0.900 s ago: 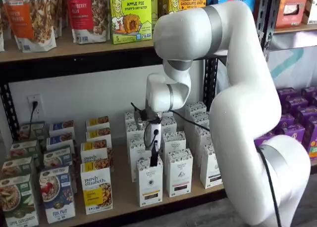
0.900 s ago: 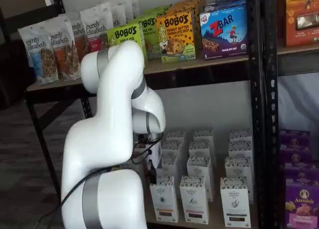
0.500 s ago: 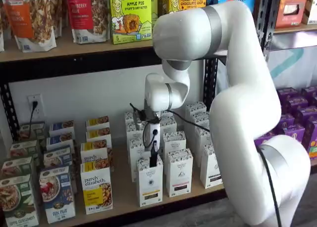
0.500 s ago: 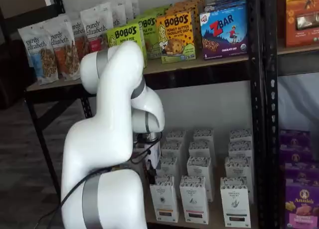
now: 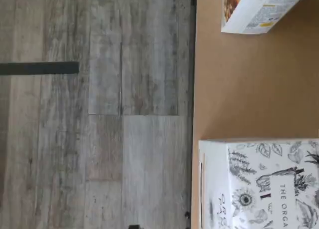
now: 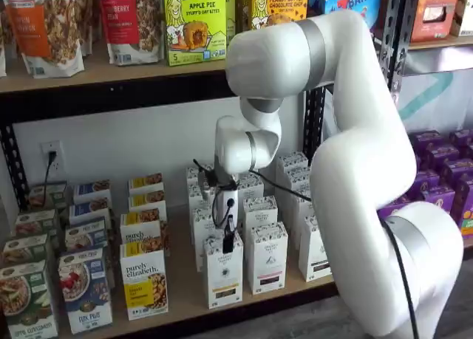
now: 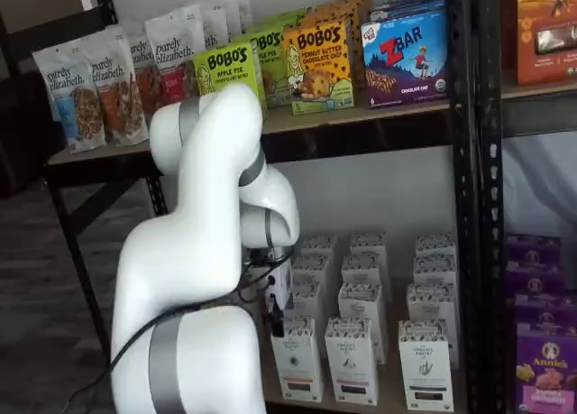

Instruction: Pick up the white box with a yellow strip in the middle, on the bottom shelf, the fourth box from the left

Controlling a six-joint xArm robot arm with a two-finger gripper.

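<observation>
Wrist view: the white box (image 5: pixel 259 184) (botanical-patterned top) stands at the front edge of the bottom shelf (image 5: pixel 239 89). Both shelf views: the gripper (image 6: pixel 229 239) hangs in front of that front-row carton (image 7: pixel 297 360); jaws apart, nothing held.

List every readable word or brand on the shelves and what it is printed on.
"BOBO'S APPLE PIE": green box.
"BOBO'S PEANUT BUTTER CHOCOLATE CHIP": yellow box.
"ZBAR": blue box.
"purely elizabeth": granola bag, and yellow-banded box.
"Annie's": purple box.
"THE ORGA...": white box.
Smaller print: blurred.
</observation>
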